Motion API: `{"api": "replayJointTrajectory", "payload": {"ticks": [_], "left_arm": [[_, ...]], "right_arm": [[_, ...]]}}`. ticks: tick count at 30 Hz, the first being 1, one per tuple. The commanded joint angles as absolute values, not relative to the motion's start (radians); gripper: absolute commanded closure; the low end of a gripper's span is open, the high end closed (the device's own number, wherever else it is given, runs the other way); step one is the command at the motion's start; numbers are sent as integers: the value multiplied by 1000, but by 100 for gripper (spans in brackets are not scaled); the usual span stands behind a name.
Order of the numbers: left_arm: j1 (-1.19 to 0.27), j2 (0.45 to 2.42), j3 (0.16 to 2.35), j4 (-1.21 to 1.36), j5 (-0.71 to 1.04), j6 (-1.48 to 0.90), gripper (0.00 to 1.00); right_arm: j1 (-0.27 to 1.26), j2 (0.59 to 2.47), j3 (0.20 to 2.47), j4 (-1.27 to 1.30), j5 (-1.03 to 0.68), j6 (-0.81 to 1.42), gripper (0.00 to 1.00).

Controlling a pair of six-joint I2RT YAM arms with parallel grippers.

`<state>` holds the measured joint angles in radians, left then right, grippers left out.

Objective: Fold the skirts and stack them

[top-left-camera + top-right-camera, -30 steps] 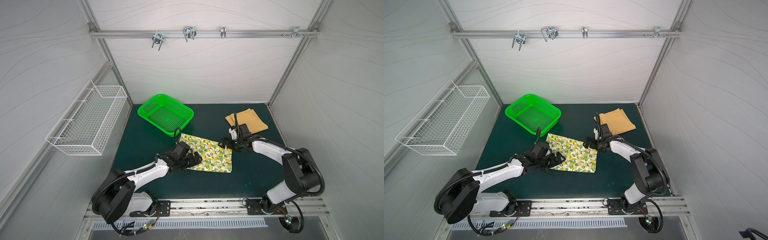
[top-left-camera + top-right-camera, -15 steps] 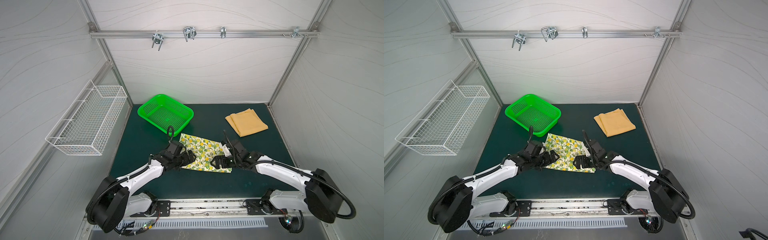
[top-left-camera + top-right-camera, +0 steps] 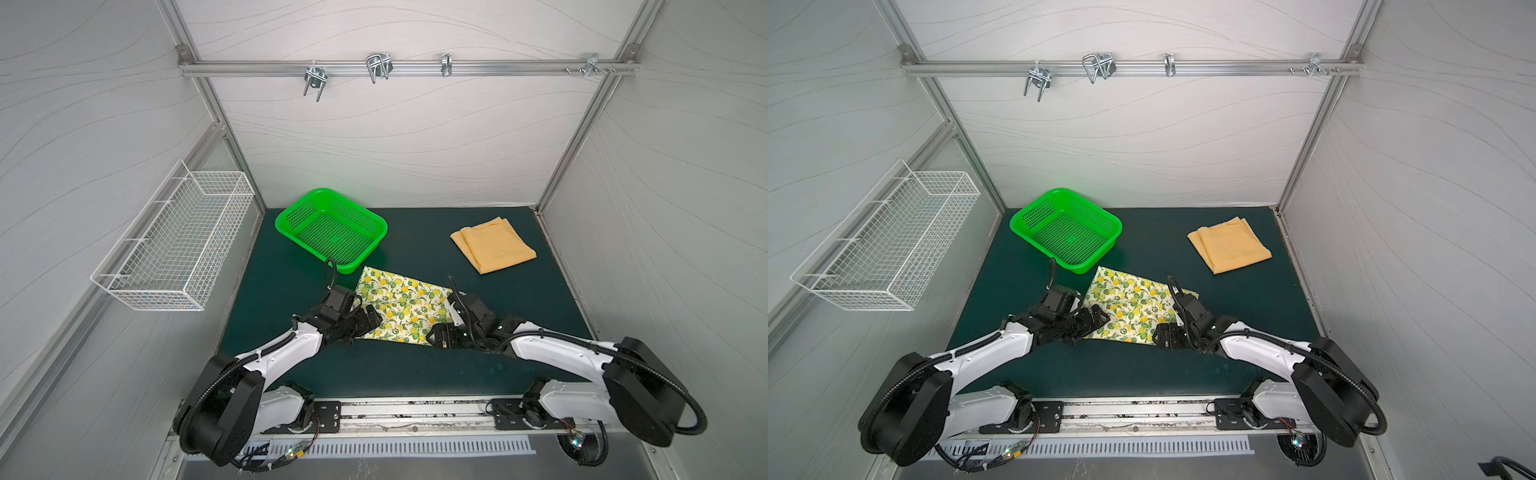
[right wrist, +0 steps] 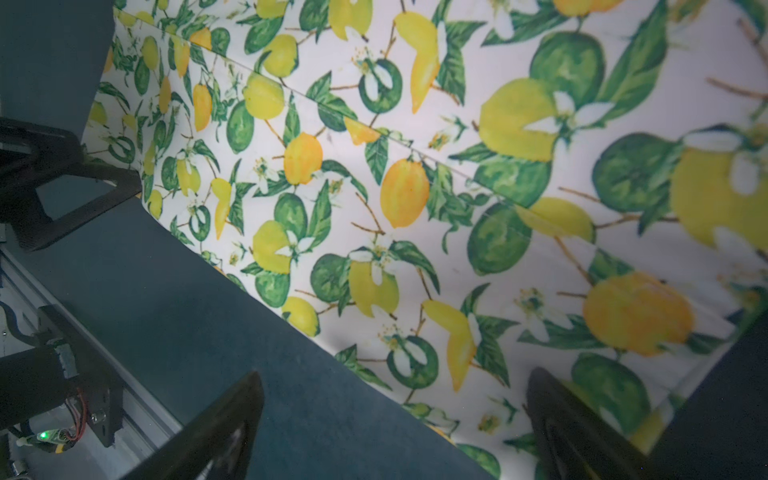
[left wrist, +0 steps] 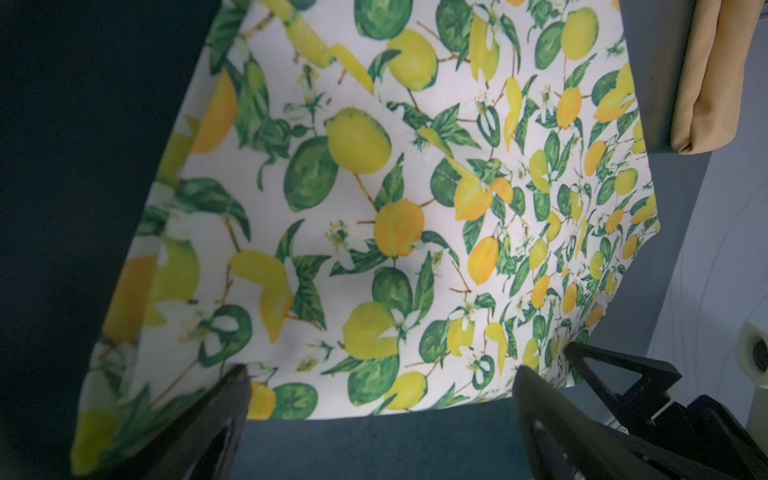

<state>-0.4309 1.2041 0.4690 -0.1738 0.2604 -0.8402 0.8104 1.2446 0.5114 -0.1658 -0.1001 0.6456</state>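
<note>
At frame center, the lemon-print skirt (image 3: 401,309) is lying flat; the left end effector (image 3: 371,319) and right end effector (image 3: 436,336) are hovering open at its lower corners. Soft and limp, it is likely needing corner pinches.

Lemon skirt (image 4: 415,187) flat on dark green mat (image 4: 187,299); right gripper (image 4: 395,376) spread wide, straddling its near edge.

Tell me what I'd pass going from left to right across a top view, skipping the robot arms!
wire basket → green basket → lemon skirt → orange skirt
</note>
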Motion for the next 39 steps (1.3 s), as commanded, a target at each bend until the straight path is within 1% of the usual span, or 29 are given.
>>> {"api": "replayJointTrajectory", "payload": {"ticks": [1,6,10,15,23,28,33,39], "left_arm": [[-422,1211,422,-168,253,-835,1],[-422,1190,424,-180,268,-836,1],[-422,1120,461,-249,255,-819,1],[-422,1058,555,-348,268,-765,1],[-422,1004,677,-446,289,-705,1],[-422,1021,723,-443,318,-695,1],[-422,1077,732,-398,350,-698,1],[-422,1150,731,-337,365,-704,1]], "right_arm": [[816,1270,512,-199,-70,649,1],[816,1315,584,-200,-62,624,1],[815,1332,669,-276,-30,589,1],[785,1279,683,-322,-2,578,1],[689,1199,689,-406,25,532,1],[620,1185,698,-442,21,497,1],[541,1188,668,-433,-2,480,1],[482,1290,644,-355,-65,473,7]]}}
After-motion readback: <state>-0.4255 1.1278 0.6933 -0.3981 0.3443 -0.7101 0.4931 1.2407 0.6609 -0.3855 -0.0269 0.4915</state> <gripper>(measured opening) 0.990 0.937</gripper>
